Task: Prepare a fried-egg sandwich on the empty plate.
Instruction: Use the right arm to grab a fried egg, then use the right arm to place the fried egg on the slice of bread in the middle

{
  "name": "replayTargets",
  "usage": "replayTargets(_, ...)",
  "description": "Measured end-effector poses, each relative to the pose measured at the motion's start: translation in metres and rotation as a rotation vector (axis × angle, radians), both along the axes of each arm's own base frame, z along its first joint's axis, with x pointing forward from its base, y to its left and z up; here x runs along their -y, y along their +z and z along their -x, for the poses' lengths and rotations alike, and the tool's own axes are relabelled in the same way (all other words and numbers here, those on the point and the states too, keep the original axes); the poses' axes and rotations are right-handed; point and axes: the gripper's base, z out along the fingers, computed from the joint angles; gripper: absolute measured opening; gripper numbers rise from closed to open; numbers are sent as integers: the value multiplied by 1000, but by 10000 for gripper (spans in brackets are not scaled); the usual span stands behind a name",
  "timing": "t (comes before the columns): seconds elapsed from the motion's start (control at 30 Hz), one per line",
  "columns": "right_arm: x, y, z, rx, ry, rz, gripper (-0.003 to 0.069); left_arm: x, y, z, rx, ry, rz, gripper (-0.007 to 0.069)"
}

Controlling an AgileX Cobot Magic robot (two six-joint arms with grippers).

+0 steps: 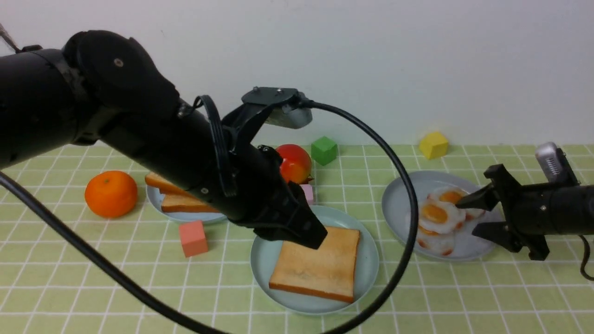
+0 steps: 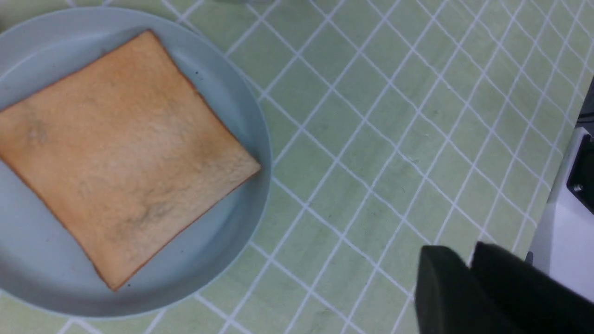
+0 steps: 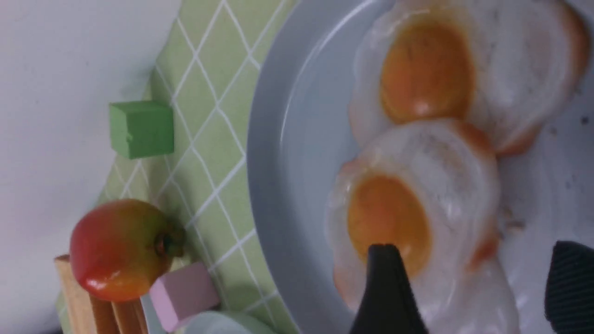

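Observation:
One golden-brown toast slice (image 1: 320, 269) lies flat on the pale teal plate (image 1: 262, 260) at the centre front. It also shows in the left wrist view (image 2: 120, 153) on that plate (image 2: 222, 93). My left gripper (image 1: 314, 240) hangs well above the toast's back-left corner, shut and empty (image 2: 468, 266). Three glossy fried eggs (image 1: 441, 215) overlap on the grey-blue plate (image 1: 403, 199) at the right. My right gripper (image 1: 465, 215) is open and low over the middle egg (image 3: 417, 195), its fingers either side of the egg's edge (image 3: 478, 273).
A smaller pale-blue plate (image 1: 185, 217) at the left holds loose toast slices (image 1: 183, 202). Around it are an orange (image 1: 111, 194), a red fruit (image 1: 293, 163), and green (image 1: 324, 150), yellow (image 1: 434, 144), pink (image 1: 306, 192) and salmon (image 1: 193, 238) cubes. The left arm's cable loops over the teal plate.

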Motion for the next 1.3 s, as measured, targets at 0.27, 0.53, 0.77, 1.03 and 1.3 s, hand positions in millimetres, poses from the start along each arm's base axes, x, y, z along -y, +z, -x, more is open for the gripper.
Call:
replayTargets(0.27, -3, -23, -9, 30, 30, -50, 385, 0, 1, -2, 26, 15, 2, -13)
replayTargets(0.53, 1, -28, -9, 25, 29, -54, 100, -1, 4, -1, 37, 17, 6, -13)
replayTargets(0.77, 4, 9, -6, 137, 53, 6, 105, -43, 71, 15, 154, 109, 34, -13)
replayTargets(1.03, -75, 75, 2, 380, 362, -35, 105, -105, 89, 59, 145, 299, -43, -13)
replayTargets(1.3, -168, 32, 20, 261, 576, 9, 105, -113, 57, 78, 138, 369, -33, -13)
